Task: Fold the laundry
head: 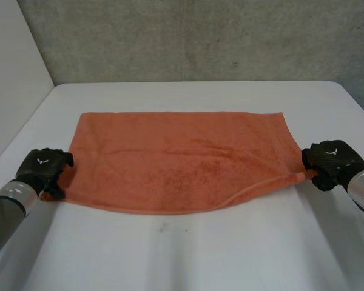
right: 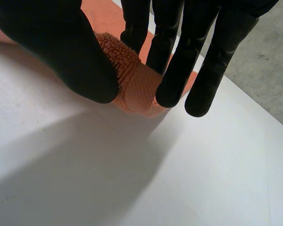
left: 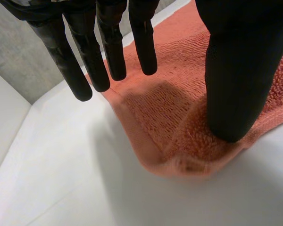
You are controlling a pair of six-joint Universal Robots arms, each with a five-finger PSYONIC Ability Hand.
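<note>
We see towel flat mid-table, bare room beyond every towel edge. Our left hand at towel's near-left corner: thumb pressing down, fingers straight, apart. Our right hand pinches towel's near-right corner, bunched.

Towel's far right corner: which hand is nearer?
Right. The right hand pinches the near right corner of the towel, one short edge away; the left hand sits at the near left corner, diagonally opposite.

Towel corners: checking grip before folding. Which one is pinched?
The near right corner, between the right hand's thumb and fingers; the left hand only presses the near left corner.
</note>
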